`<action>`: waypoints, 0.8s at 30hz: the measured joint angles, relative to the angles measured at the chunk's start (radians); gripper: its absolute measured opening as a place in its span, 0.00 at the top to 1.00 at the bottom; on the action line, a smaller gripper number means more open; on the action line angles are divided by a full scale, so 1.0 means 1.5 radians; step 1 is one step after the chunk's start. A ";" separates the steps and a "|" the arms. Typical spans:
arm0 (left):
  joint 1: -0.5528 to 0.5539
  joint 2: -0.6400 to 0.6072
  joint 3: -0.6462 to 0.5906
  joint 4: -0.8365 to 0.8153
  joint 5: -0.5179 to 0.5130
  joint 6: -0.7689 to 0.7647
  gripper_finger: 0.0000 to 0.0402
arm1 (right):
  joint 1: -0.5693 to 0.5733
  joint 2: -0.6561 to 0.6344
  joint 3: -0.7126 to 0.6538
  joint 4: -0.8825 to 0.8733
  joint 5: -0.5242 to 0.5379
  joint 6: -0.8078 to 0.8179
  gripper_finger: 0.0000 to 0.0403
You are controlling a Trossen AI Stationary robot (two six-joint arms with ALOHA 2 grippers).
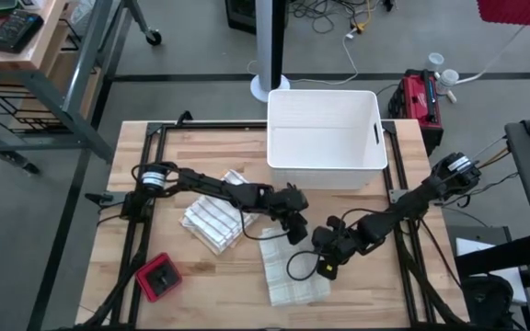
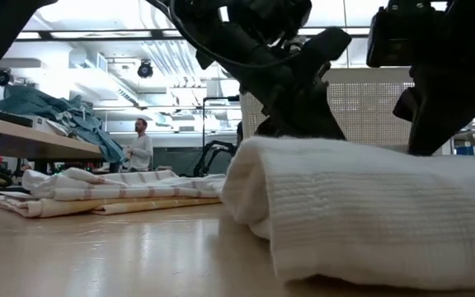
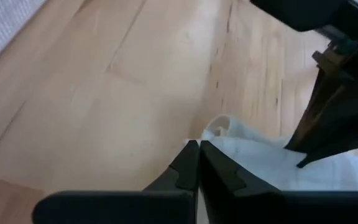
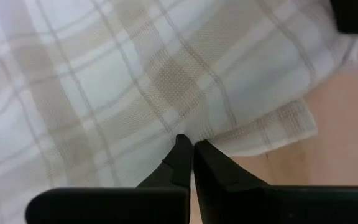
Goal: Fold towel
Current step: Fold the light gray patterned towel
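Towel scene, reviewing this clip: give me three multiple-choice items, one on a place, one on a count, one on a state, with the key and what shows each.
1. Where does the white bin stand?
A. at the table's far edge, beyond the grippers
B. on the red box
C. under the left arm

2. How many towels lie on the table?
A. one
B. two
C. four

3. How do the left gripper and right gripper stand?
A. both open
B. only the left open
C. both shut

Key: 1 A, the high view shows it beyond the arms. 2 B, a striped towel left of the plaid towel. 3 C, both wrist views show fingers pressed together at the plaid towel's edge.
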 joint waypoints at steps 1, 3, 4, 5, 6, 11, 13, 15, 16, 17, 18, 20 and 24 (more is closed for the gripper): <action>0.000 -0.002 0.000 0.001 0.000 0.005 1.00 | 0.000 0.000 0.000 -0.001 0.002 0.000 1.00; 0.001 -0.010 0.000 0.002 -0.003 0.024 0.98 | 0.000 0.002 0.000 0.000 -0.004 0.000 1.00; 0.001 -0.013 0.000 0.004 -0.005 0.033 0.96 | 0.001 0.002 0.000 0.000 -0.009 0.000 1.00; 0.003 -0.014 0.001 0.005 -0.006 0.044 0.95 | 0.001 0.003 0.000 0.000 -0.011 0.000 1.00; 0.004 -0.014 0.002 0.003 -0.006 0.056 0.93 | 0.002 0.003 0.000 0.001 -0.014 0.000 1.00; 0.018 0.002 0.000 0.005 -0.004 0.079 0.84 | 0.000 0.003 0.000 0.000 -0.009 0.000 1.00; 0.019 0.002 -0.001 0.046 0.038 0.106 0.81 | 0.001 0.003 0.000 0.000 -0.008 0.001 1.00; 0.013 0.000 0.003 0.082 0.073 0.139 0.78 | 0.001 0.003 0.000 0.000 -0.008 0.003 1.00; 0.008 -0.001 0.005 0.083 0.078 0.151 0.77 | 0.001 0.003 0.000 0.000 -0.008 0.005 1.00; 0.005 -0.001 0.005 0.082 0.082 0.164 0.76 | 0.001 0.003 0.000 0.000 -0.007 0.005 1.00; 0.004 0.000 0.005 0.078 0.084 0.173 0.75 | 0.001 0.003 0.000 0.000 -0.007 0.005 1.00; 0.003 0.000 0.005 0.069 0.087 0.184 0.72 | 0.001 0.003 0.000 0.000 -0.006 0.005 1.00; 0.006 0.000 0.005 0.044 0.078 0.198 0.67 | 0.000 0.003 0.000 0.000 -0.005 0.005 1.00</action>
